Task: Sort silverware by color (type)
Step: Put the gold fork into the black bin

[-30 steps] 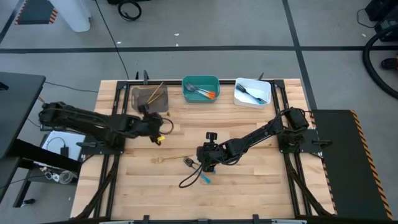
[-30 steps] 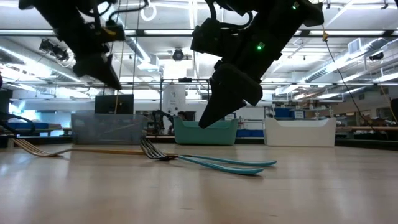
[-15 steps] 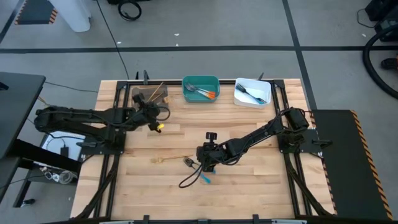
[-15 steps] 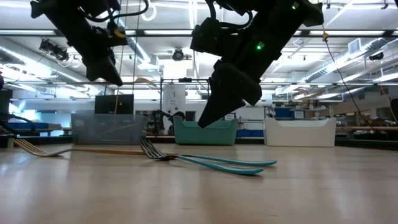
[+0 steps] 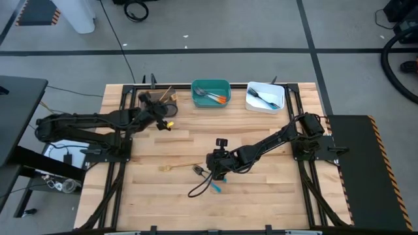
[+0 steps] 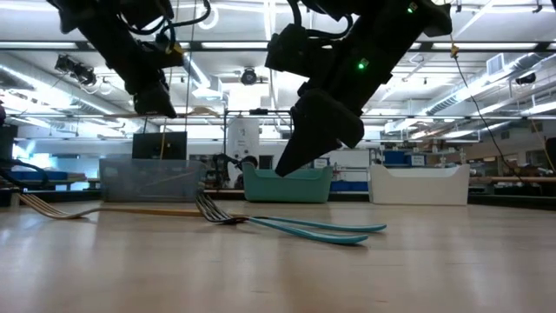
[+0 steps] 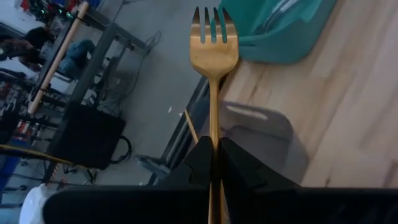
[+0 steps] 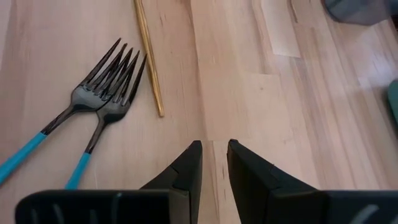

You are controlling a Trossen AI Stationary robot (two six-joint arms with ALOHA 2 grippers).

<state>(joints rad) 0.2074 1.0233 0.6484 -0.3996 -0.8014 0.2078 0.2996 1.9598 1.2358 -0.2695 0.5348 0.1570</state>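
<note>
So the left gripper (image 7: 213, 163) is pinched tight on a gold fork (image 7: 212, 56), holding it up in the air right over the grey bin (image 5: 157, 99), tines pointing out past the table edge. Right of the grey bin sit the teal bin (image 5: 211, 85) and then the white bin (image 5: 264, 96), both with silverware in them. Well in front of the grey bin, toward the middle of the table (image 5: 261, 189), another gold piece (image 5: 179, 167) lies flat, touching nothing. Just past it are two dark forks with blue handles (image 8: 93, 109), side by side. The right gripper (image 8: 214, 163) hovers just beside those, fingers a narrow gap apart, holding nothing.
</note>
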